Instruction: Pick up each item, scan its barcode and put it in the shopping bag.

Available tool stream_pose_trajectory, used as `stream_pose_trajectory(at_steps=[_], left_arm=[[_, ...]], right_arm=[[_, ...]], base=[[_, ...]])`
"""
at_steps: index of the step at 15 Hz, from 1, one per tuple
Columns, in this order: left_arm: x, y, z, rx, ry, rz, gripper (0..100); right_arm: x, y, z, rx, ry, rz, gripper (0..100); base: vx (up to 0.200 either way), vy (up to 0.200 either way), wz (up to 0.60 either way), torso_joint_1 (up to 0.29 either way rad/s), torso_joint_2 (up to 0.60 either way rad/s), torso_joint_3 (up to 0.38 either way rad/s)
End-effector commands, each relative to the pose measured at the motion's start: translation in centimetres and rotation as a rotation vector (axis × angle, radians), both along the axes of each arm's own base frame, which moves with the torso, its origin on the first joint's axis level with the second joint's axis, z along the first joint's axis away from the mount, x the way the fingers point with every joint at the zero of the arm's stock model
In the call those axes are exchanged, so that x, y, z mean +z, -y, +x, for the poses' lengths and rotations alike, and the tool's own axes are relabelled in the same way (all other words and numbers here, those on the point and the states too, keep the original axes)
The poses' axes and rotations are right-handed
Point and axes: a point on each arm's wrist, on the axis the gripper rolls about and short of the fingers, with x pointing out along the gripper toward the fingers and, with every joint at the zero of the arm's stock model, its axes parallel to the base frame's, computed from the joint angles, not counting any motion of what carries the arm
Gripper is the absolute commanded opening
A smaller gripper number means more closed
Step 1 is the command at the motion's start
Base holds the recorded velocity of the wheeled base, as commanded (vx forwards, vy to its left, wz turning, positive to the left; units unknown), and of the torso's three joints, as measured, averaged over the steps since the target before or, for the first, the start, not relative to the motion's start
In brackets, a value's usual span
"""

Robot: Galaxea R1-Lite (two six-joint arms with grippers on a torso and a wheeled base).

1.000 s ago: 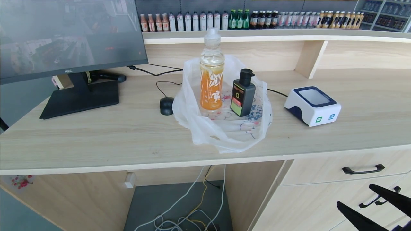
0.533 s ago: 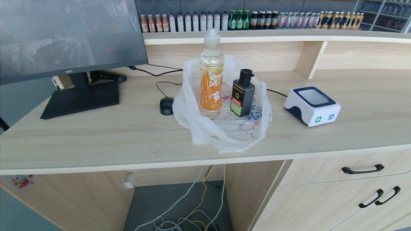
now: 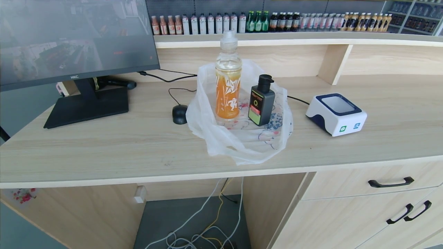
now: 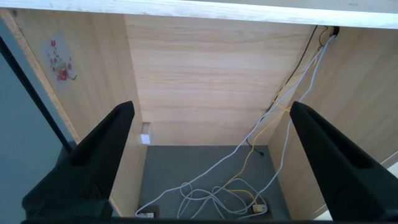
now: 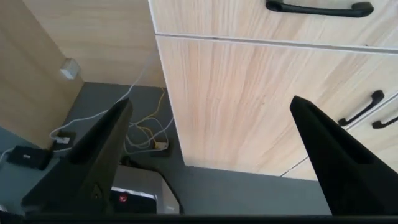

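We find the right gripper (image 5: 211,102) withdrawn below the shopping bag (image 3: 242,145); it and the left gripper (image 4: 211,109) gape empty. Juice bottle (image 3: 228,86) and pump bottle (image 3: 261,103) stand bagged: task apparently done.

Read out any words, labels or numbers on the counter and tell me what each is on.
Monitor bezel: a small brand logo, left unread.
Orange bottle label: white drawings, no readable words.
Black pump bottle label: blurred.
Scanner: two small icons, no words.
Shelf bottles: too small.
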Motion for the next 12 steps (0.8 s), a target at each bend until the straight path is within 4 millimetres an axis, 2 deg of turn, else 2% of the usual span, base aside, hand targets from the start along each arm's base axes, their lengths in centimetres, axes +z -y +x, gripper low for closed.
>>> stream_pose_trajectory(at_steps=[1,5,10,12], left_arm=[[0.0,0.0,0.0,0.000,0.001,0.000,100],[0.0,0.0,0.0,0.002,0.001,0.000,100],[0.0,0.0,0.0,0.000,0.001,-0.003,100],[0.0,0.0,0.0,0.002,0.001,-0.003,100]], right_arm=[[-0.1,0.0,-0.3,-0.080,0.029,0.005,100],[-0.4,-0.1,-1.4,-0.165,0.171,0.013,100],[-0.5,-0.1,-1.6,-0.177,0.194,0.022,100],[-0.5,-0.1,-1.6,-0.177,0.196,0.027,100]], base=[[0.000,0.000,0.00,0.000,0.00,0.000],[0.000,0.000,0.00,0.000,0.00,0.000],[0.000,0.000,0.00,0.000,0.00,0.000],[-0.200,0.000,0.00,0.005,0.00,0.005]])
